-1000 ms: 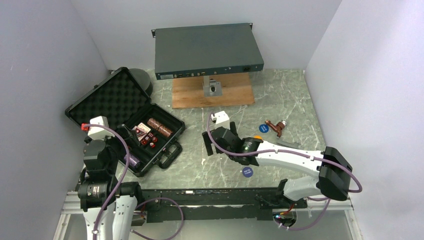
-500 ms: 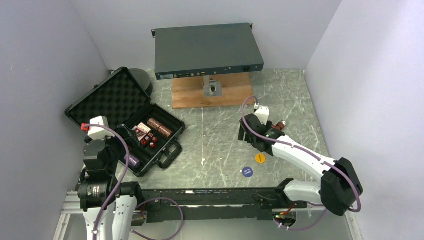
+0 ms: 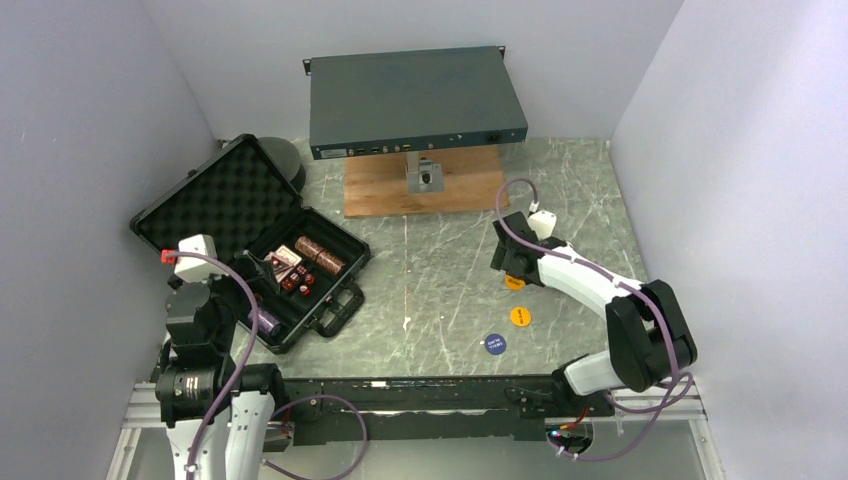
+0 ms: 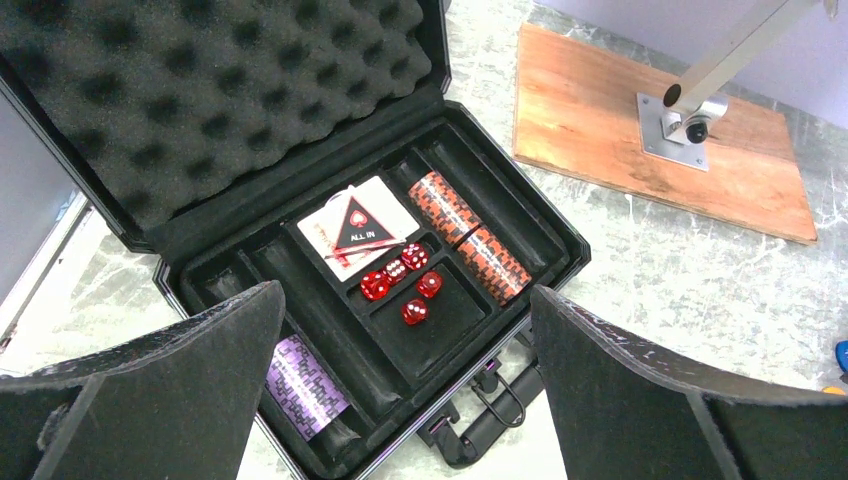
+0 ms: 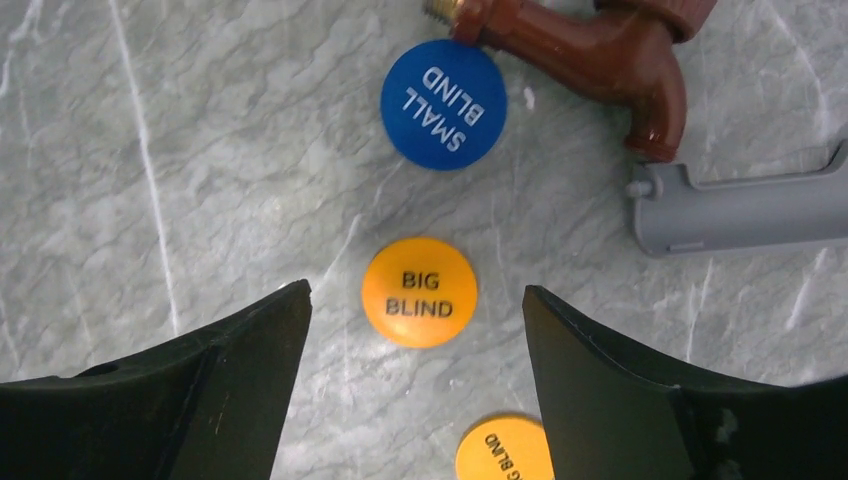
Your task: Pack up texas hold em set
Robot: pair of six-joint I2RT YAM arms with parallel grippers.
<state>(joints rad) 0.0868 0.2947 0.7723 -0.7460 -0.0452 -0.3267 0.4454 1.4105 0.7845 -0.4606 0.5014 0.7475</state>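
Only half of a second orange button [image 5: 505,450] shows; left gripper [image 4: 405,300] and right gripper [image 5: 415,295] spread their jaws wide, empty.

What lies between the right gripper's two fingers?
The orange BIG BLIND button, lying flat and untouched by the open right gripper, as the right wrist view shows.
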